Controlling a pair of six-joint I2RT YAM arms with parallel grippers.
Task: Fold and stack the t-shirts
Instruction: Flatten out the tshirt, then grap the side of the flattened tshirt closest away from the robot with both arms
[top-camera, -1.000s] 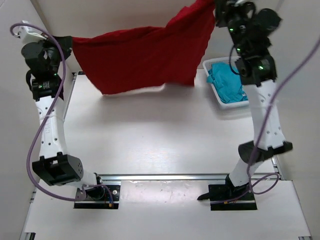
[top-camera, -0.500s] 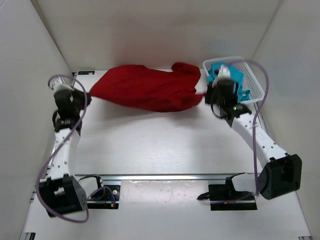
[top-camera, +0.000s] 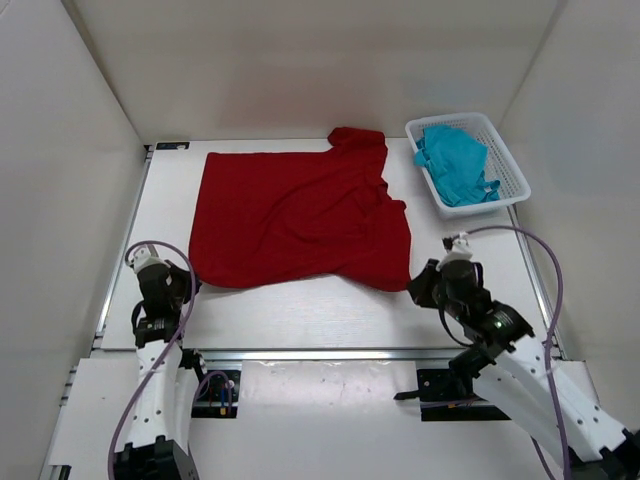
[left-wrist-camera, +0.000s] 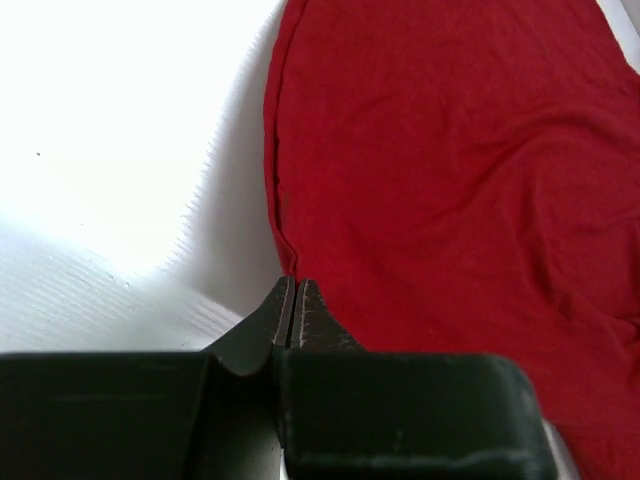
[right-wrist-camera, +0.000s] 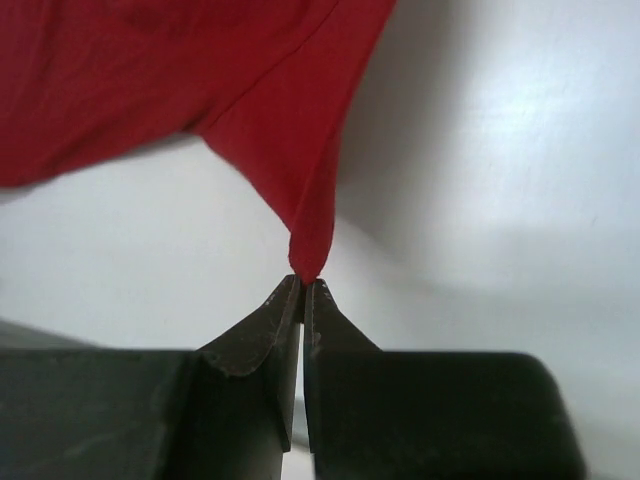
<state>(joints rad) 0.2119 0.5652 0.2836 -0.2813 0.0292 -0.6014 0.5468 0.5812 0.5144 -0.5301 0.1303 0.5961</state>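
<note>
Two grippers down low at the near side of the table (top-camera: 300, 322), just beyond the metal rail (top-camera: 320, 354) across the front. Left gripper (top-camera: 188, 287): jaws pressed together, pinching the near left corner of the dark red t-shirt (top-camera: 300, 215) right at the hem. Right gripper (top-camera: 418, 287): jaws likewise closed tight, nipping the near right corner, with the cloth drawn up into a small peak at the tips. Purple cables (top-camera: 541, 252) looping beside each arm, off the cloth.

Between the two and beyond them, spread flat over the middle of the table: the red shirt, its near hem running from one gripper to the other and bowing slightly away in between. Mild wrinkles across the body. Left edge fairly straight; right edge wavier, bulging out just ahead of the right gripper. At the far right corner, a sleeve bunched into a small mound, near the basket but apart from it.

Farther back on the right, by the far corner of the table: white mesh basket (top-camera: 512, 172), set at an angle, holding the teal-blue t-shirt (top-camera: 455, 165) crumpled in a heap that fills most of it.

Behind and to both sides, plain white walls (top-camera: 300, 70) closing in the table.
</note>
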